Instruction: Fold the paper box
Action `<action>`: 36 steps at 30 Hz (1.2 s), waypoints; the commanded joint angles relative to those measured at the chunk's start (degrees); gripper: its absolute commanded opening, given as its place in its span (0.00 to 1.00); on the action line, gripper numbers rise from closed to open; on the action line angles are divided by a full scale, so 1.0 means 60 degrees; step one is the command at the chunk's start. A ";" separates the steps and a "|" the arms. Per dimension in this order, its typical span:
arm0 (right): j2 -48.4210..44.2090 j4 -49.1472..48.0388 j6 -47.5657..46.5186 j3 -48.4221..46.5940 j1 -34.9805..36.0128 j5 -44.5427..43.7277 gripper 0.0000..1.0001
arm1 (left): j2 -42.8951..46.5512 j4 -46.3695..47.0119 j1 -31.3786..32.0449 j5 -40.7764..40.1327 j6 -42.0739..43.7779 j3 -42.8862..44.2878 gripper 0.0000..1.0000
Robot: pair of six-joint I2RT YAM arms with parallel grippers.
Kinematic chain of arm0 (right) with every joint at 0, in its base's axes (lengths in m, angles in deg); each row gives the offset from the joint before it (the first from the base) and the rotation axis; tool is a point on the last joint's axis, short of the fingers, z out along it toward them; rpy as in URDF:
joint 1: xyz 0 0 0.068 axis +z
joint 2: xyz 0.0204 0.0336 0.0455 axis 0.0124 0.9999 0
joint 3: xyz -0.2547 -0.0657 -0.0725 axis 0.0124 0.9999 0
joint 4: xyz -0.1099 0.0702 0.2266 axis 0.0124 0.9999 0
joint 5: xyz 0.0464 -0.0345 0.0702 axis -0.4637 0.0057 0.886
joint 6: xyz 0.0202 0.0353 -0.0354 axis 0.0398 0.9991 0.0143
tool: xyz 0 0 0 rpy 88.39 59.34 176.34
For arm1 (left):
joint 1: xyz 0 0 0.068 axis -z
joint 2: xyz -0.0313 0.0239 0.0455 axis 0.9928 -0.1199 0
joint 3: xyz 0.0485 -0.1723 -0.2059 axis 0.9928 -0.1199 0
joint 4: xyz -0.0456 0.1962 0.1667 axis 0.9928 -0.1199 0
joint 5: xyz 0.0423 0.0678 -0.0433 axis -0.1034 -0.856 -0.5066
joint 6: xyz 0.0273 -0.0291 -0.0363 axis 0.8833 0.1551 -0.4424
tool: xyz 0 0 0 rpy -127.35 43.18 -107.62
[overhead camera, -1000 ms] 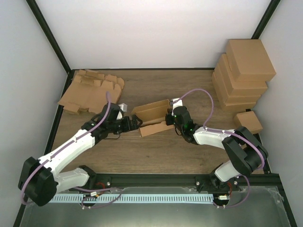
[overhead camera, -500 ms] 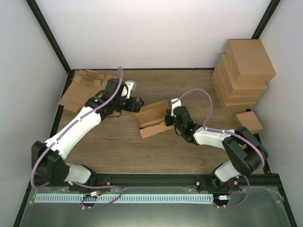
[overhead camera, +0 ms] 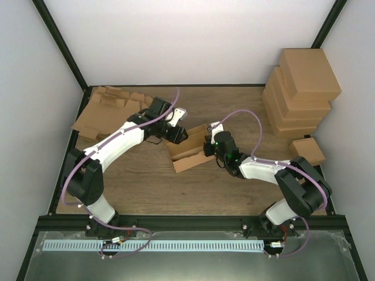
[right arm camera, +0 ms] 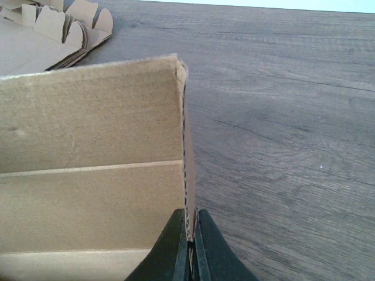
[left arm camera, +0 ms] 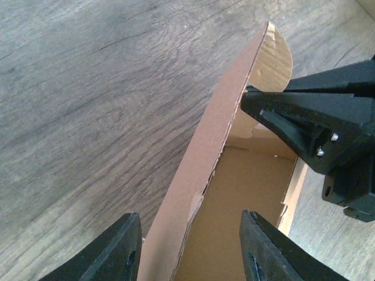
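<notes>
The left gripper (left arm camera: 190,216) had swung onto the paper box (overhead camera: 190,151), jaws spread astride one wall, the right gripper (right arm camera: 190,219) pinching another wall

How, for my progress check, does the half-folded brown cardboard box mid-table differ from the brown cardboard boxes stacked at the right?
The half-folded box stands open, its inside showing; the stacked boxes are closed. The half-folded box has the right gripper pinching one wall; nothing touches the stacked boxes. Both are plain brown cardboard.
</notes>
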 commanded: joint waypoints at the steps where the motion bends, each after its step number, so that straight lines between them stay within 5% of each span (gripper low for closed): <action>1: 0.0129 0.0174 -0.0134 -0.0370 0.0105 0.0061 0.01 | -0.0230 0.0047 0.0076 0.0043 0.0547 0.0337 0.43; 9: 0.0113 0.0422 -0.0236 -0.0591 0.0105 0.0090 0.03 | -0.0481 -0.0178 0.0265 -0.0387 0.0809 0.0362 0.17; 12: 0.0002 0.0582 -0.0294 -0.0664 0.0106 0.0073 0.17 | -0.0525 -0.0022 0.0417 -0.0412 0.0741 0.0215 0.13; 22: -0.0541 0.1820 -0.0357 -0.1284 0.0105 0.0156 0.37 | -0.0764 -0.0020 0.0747 -0.1118 0.0614 0.0143 0.12; 27: -0.0880 0.3513 -0.0145 -0.1997 0.0098 0.0149 0.54 | -0.0743 -0.0003 0.0762 -0.1190 0.0528 0.0117 0.12; 36: -0.2194 0.7474 0.0826 -0.3056 0.0075 0.0875 0.63 | -0.0679 0.0084 0.0773 -0.1099 0.0421 -0.0025 0.12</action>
